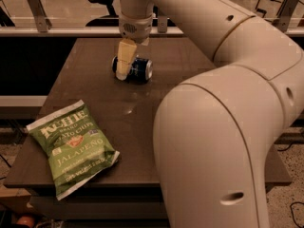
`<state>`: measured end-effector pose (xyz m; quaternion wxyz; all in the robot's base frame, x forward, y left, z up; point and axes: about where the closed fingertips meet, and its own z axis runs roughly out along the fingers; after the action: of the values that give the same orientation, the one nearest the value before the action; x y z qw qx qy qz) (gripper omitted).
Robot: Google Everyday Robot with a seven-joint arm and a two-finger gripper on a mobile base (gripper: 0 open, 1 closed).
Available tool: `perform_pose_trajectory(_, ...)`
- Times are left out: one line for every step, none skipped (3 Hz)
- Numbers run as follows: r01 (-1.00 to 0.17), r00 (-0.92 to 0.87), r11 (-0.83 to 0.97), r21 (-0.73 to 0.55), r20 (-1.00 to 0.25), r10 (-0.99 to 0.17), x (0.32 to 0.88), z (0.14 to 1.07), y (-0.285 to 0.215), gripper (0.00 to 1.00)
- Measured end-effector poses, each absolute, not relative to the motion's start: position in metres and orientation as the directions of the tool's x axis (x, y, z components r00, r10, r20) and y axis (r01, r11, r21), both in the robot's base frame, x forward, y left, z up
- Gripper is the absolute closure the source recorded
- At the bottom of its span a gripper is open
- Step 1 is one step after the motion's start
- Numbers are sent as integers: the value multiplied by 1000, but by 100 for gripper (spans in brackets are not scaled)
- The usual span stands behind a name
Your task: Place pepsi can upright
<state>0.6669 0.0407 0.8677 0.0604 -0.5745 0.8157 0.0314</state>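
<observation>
Closest to me, the arm's pale elbow (213,146) fills the right side, and a green bag of jalapeño chips (71,144) lies flat near the front left corner of the dark tabletop (142,118). Farther back, well apart from the bag, the pepsi can (141,69) lies on its side. The end effector (123,69) hangs straight down at the can's left end; I cannot tell whether it is spread or clamped. A metal rail (61,31) runs beyond.
</observation>
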Motion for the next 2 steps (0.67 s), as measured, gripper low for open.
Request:
perform_pose_trajectory(-934,-347,354,-50,-113,-931,671,864,44,0)
perform_pose_trajectory(-923,-367,375,-83,-96,-925,674,863,45,0)
